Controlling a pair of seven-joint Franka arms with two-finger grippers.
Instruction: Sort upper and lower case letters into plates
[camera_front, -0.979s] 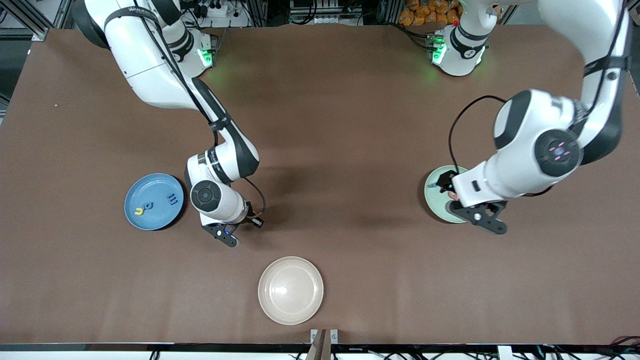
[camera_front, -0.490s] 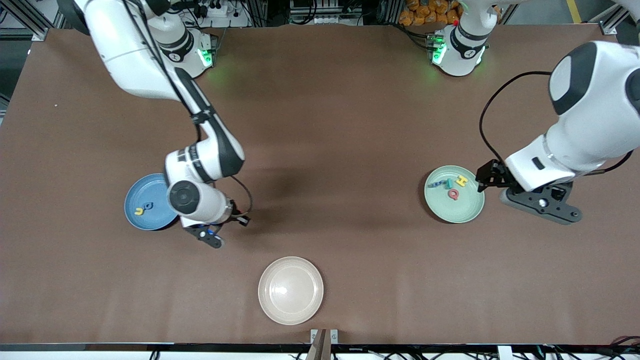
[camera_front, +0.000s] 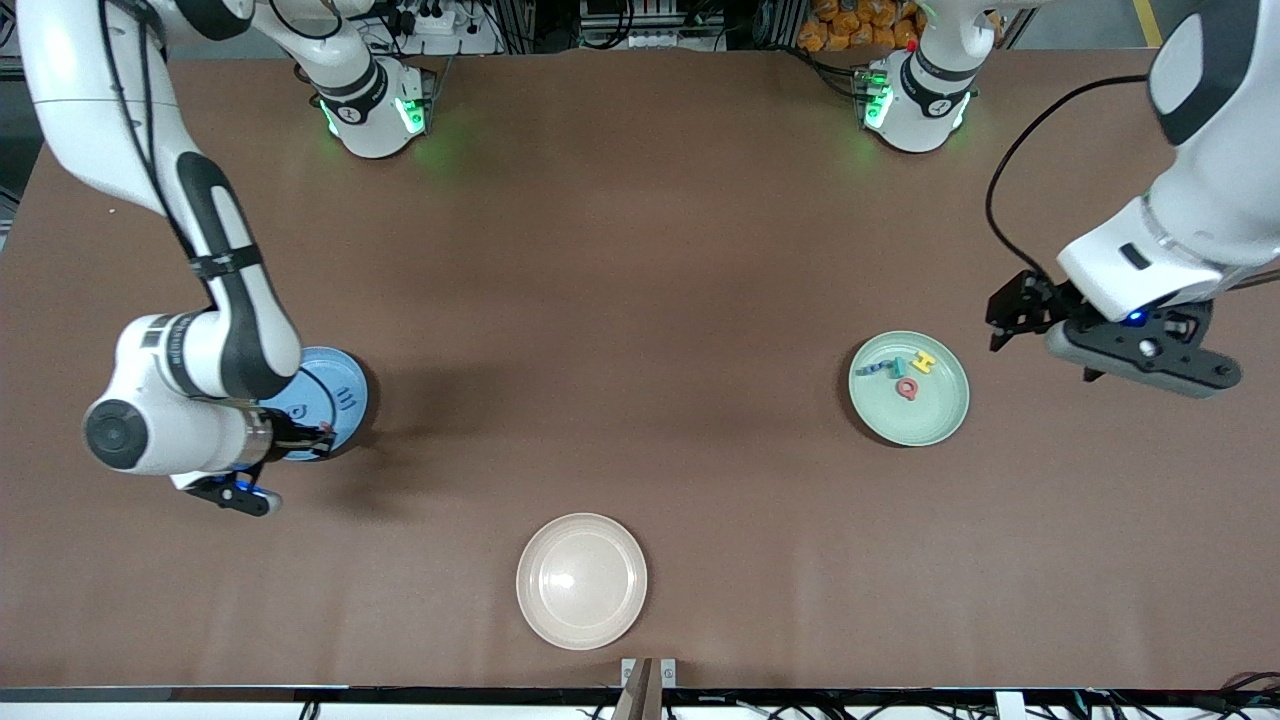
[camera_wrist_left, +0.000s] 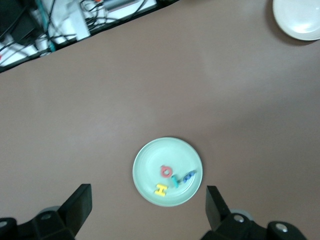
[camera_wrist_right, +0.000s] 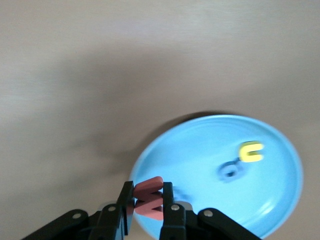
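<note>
Right claw (camera_wrist_right: 148, 205) shifted over blue plate (camera_wrist_right: 270, 190), wrist view reveals red letter (camera_wrist_right: 148, 197) pinched

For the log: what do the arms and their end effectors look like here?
Both arms have glossy white shells with black joint sections and thin black cables along them; green lights glow at the bases. The left end effector and right end effector are black, two-fingered, each with a small blue light nearby.

Blue plate (camera_front: 335, 390), mid-left of frame, partly under right arm; right end effector (camera_front: 322, 432) at its lower edge. Mint plate (camera_front: 940, 415), mid-right, w/ letters. Left end effector (camera_front: 1008, 315) upper-right of it. Cream plate (camera_front: 581, 581) bottom center.
</note>
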